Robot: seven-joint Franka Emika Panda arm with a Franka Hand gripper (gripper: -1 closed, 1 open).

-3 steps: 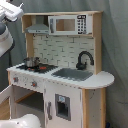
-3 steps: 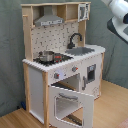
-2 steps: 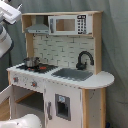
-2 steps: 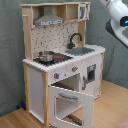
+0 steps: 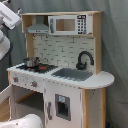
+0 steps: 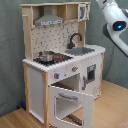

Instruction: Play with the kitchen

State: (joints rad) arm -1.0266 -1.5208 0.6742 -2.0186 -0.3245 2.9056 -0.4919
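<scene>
Second exterior view, near to far: the kitchen (image 6: 60,65) stands on a wooden floor (image 6: 112,107), filling mid-frame, with its oven door (image 6: 70,102) hanging open toward you. Take it by that door's free top edge; it looks like a light, stiff panel on hinges that should swing easily, so push gently. Behind it, the knobs (image 6: 65,72) on the front panel are small and probably smooth, poor for a wide pinch. On the stovetop sits a small pot (image 6: 46,56), likely light and easy to tip; right of it lie the sink (image 6: 85,50) and black faucet (image 6: 75,39). Nearer than the sink and faucet, the arm (image 6: 116,22) hangs at upper right; you cannot tell its finger state.
</scene>
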